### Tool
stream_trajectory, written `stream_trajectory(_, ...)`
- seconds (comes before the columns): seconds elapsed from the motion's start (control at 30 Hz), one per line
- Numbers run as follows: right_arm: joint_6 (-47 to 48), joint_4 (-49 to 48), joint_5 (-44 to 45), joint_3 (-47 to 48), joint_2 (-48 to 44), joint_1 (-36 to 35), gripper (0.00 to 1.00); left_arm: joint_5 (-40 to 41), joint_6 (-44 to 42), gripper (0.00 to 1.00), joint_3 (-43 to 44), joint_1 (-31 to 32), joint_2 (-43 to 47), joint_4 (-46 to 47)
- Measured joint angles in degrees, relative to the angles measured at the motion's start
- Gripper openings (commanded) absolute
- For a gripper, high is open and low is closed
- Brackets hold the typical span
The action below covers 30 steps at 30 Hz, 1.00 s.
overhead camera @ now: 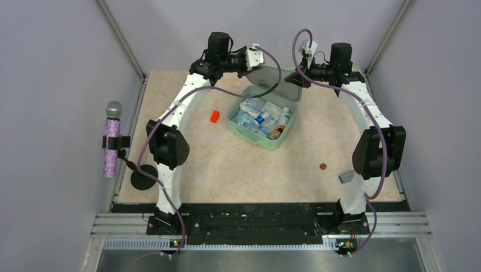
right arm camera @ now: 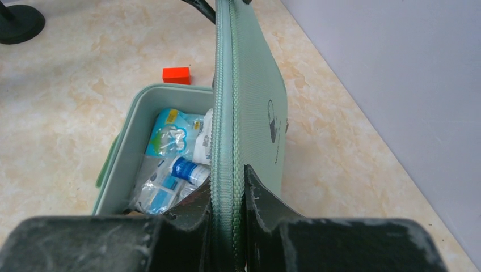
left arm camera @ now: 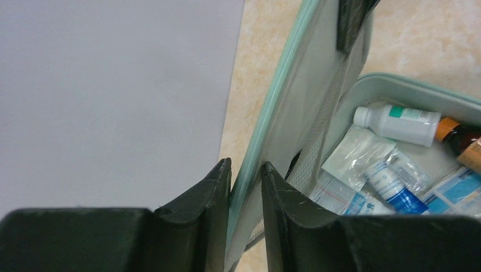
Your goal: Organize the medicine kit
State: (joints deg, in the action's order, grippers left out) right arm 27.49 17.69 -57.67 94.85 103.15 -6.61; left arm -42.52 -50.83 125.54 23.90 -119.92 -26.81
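Observation:
The mint-green medicine kit lies open at the back of the table, its tray [overhead camera: 241,129] holding bottles, tubes and packets. The lid [overhead camera: 270,76] stands raised on edge behind the tray. My left gripper [overhead camera: 258,65] is slightly open around the lid's left edge; in the left wrist view the lid [left arm camera: 295,102] runs between its fingertips [left arm camera: 245,170]. My right gripper [overhead camera: 297,79] is shut on the lid's zipper rim [right arm camera: 228,113], with its fingertips [right arm camera: 228,184] clamped on both sides. A white bottle [left arm camera: 403,122], a brown bottle [left arm camera: 462,139] and a blue tube [left arm camera: 391,184] lie inside.
A small red block [overhead camera: 214,117] lies on the table left of the tray and also shows in the right wrist view [right arm camera: 176,74]. A coin [overhead camera: 323,166] and a small packet [overhead camera: 346,177] lie near the right arm. A microphone [overhead camera: 112,139] on a black stand [overhead camera: 144,177] is at the left edge.

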Motion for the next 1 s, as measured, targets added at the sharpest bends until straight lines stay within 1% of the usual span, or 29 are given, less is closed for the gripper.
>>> stream_trajectory(0.07, 0.0, 0.3, 0.1, 0.8, 0.4, 0.0, 0.04, 1.3, -0.3, 0.38, 0.4, -0.9, -0.5, 0.2)
stream_trajectory(0.13, 0.0, 0.5, 0.4, 1.3, 0.7, 0.0, 0.04, 2.5, -0.4, 0.38, 1.7, -2.0, -1.7, 0.1)
stream_trajectory(0.2, 0.0, 0.5, 0.7, 1.4, 0.8, 0.0, 0.04, 2.9, -0.4, 0.35, 4.8, -3.3, -3.9, -0.7)
stream_trajectory(0.27, 0.0, 0.4, 1.0, 1.7, 1.0, 0.0, 0.04, 2.9, -0.4, 0.31, 7.0, -4.2, -5.7, -1.6)
stream_trajectory(0.37, 0.2, 0.3, 1.3, 1.7, 1.2, 0.0, 0.05, 2.7, -0.4, 0.19, 7.7, -4.6, -6.4, -3.1)
stream_trajectory(0.43, 0.4, 0.3, 1.6, 1.7, 1.3, 0.0, 0.06, 2.2, -0.3, 0.05, 7.8, -4.6, -6.4, -4.3)
stream_trajectory(0.47, 0.4, 0.2, 1.9, 1.7, 1.3, 0.1, 0.10, 2.0, -0.2, 0.00, 7.8, -4.6, -6.4, -4.8)
stream_trajectory(0.5, 0.4, 0.2, 2.1, 1.7, 1.3, 0.0, 0.17, 1.8, 0.0, 0.00, 7.8, -4.7, -6.4, -5.0)
stream_trajectory(0.57, 0.1, -0.1, 2.3, 1.9, 1.5, 0.1, 0.37, 1.6, 0.6, 0.00, 7.8, -4.7, -6.4, -5.2)
stream_trajectory(0.63, -1.6, -0.1, 2.7, 2.7, 2.0, 0.2, 0.49, 1.7, 1.9, 0.00, 7.4, -4.7, -6.3, -4.6)
stream_trajectory(0.73, -7.1, -1.6, 3.5, 3.9, 3.0, 1.0, 0.65, 2.1, 5.2, 0.00, 5.9, -4.8, -5.7, -3.2)
stream_trajectory(0.87, -16.7, -4.5, 3.6, 3.9, 3.0, 3.8, 0.75, 2.9, 11.5, 0.00, -0.3, -4.8, -2.7, 1.7)
stream_trajectory(0.93, -21.9, -4.8, 3.1, 3.8, 2.7, 6.4, 0.76, 3.2, 15.7, 0.00, -5.0, -4.8, -0.5, 5.3)
stream_trajectory(1.0, -22.9, -4.4, 2.8, 3.3, 2.0, 8.8, 0.76, 3.6, 19.5, 0.00, -7.9, -4.6, 0.7, 8.0)
